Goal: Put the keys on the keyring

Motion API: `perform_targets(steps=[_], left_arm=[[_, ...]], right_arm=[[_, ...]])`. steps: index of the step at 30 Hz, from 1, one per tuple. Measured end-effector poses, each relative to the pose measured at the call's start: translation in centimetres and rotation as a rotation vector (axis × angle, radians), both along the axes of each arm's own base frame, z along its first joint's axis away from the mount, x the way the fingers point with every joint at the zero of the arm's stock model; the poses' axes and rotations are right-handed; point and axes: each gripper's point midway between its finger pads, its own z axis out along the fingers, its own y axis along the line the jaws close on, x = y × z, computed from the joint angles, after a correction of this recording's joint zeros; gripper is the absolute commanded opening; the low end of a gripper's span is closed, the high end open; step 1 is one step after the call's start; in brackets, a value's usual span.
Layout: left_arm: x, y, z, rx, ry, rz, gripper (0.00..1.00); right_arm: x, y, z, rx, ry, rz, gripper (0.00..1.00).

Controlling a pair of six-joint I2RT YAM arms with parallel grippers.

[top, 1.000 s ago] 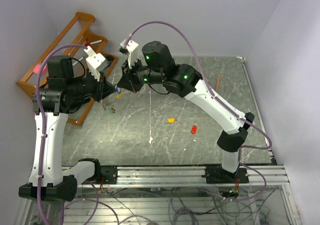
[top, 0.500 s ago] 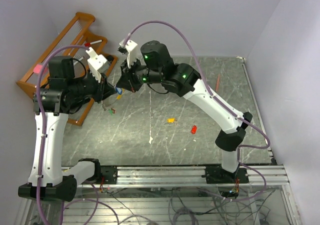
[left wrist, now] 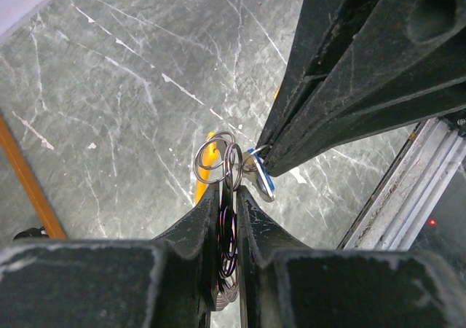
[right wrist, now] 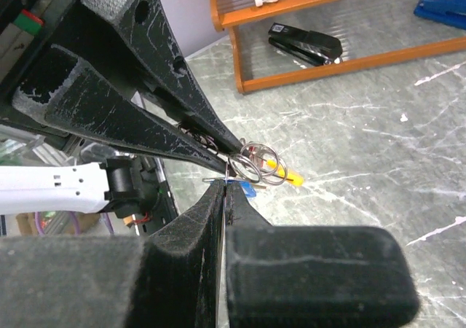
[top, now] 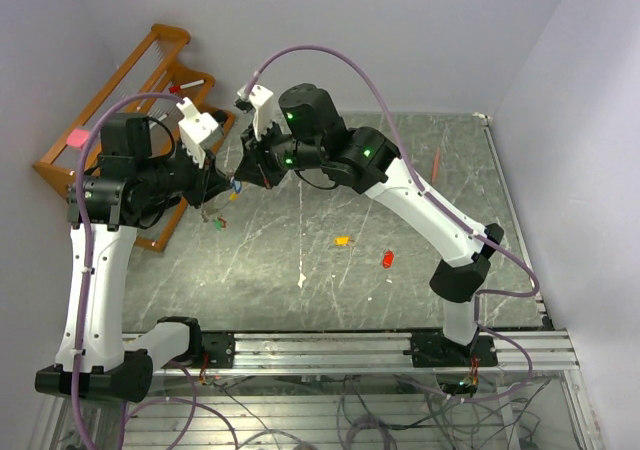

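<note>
My left gripper (left wrist: 230, 191) is shut on the keyring (left wrist: 217, 158), a silvery wire loop with a yellow piece (left wrist: 206, 169) hanging behind it. My right gripper (right wrist: 225, 186) is shut on a blue-headed key (right wrist: 244, 188), its tip at the keyring (right wrist: 256, 162). In the left wrist view the blue key (left wrist: 261, 178) sits against the ring, below the right fingers (left wrist: 328, 102). In the top view both grippers meet above the table's far left (top: 234, 181). An orange-yellow key (top: 342, 240) and a red key lie on the table; a green key hangs from the keyring.
A wooden rack (top: 150, 90) stands at the far left; a black stapler (right wrist: 303, 42) and a blue one (right wrist: 441, 7) lie by it. A thin orange-red pencil (top: 435, 165) lies at the far right. A rail (top: 330, 348) runs along the near edge.
Both grippers have barely moved, still joined at the keyring. The loose keys on the table have not moved.
</note>
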Motion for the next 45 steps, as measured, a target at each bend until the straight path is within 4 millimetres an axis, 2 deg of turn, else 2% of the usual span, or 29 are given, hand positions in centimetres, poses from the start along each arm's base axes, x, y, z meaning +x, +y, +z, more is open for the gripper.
perform_targets(steps=[12, 30, 45], left_arm=[[0.0, 0.2, 0.4, 0.043, -0.025, -0.012, 0.07], [-1.2, 0.2, -0.6, 0.120, -0.039, -0.088, 0.07], [-1.3, 0.0, 0.1, 0.127, -0.062, -0.106, 0.07]], right_arm=[[-1.0, 0.0, -1.5, -0.032, 0.044, 0.046, 0.00], [-1.7, -0.3, -0.3, 0.001, 0.039, 0.063, 0.00], [-1.9, -0.2, -0.8, -0.004, 0.068, 0.064, 0.00]])
